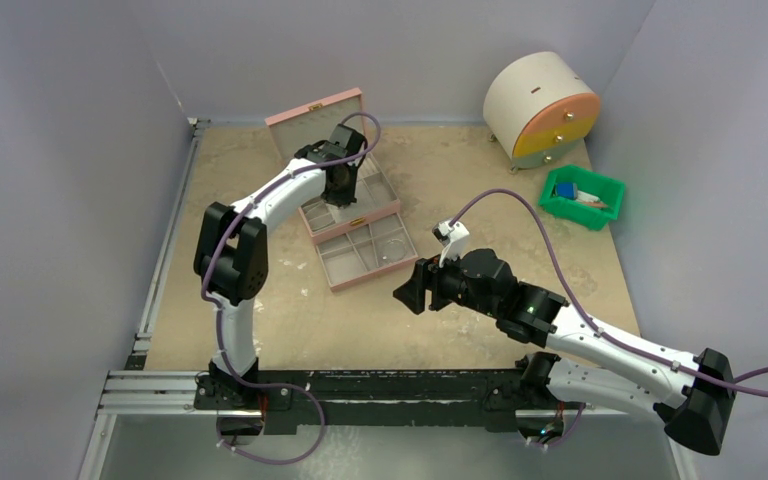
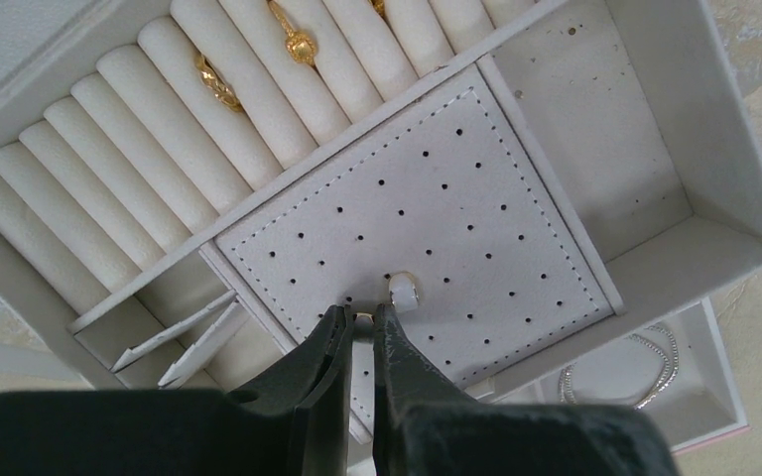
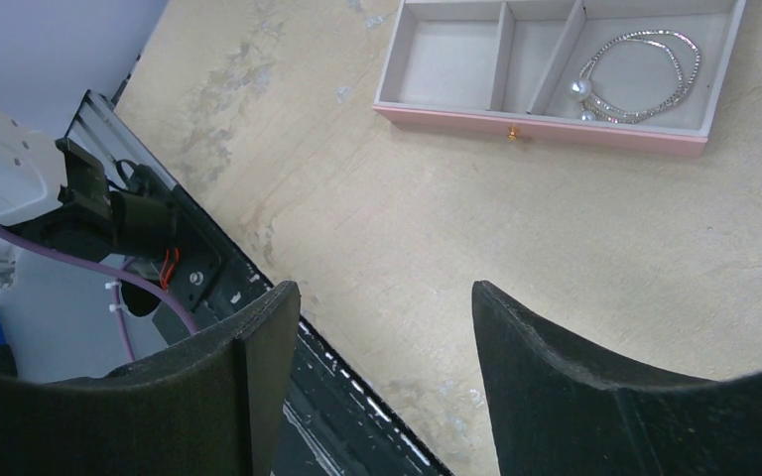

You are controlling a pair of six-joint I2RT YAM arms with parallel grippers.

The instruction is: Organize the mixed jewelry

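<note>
The pink jewelry box [image 1: 312, 115] stands open with its lower drawer [image 1: 365, 250] pulled out. My left gripper [image 2: 363, 319] hovers over the box's top tray and is shut on a tiny gold stud at the white perforated pad [image 2: 456, 198]. A pale pearl-like stud [image 2: 403, 291] sits in the pad beside the fingertips. Three gold rings [image 2: 216, 81] [image 2: 296, 40] are tucked in the ring rolls. The silvery bracelet [image 3: 645, 74] lies in the drawer's right compartment. My right gripper [image 3: 382, 297] is open and empty above the table, near the front of the drawer.
A round cream cabinet with orange and yellow drawer fronts [image 1: 540, 108] stands at the back right. A green bin [image 1: 582, 196] with blue items is in front of it. The black base rail [image 1: 360, 385] runs along the near edge.
</note>
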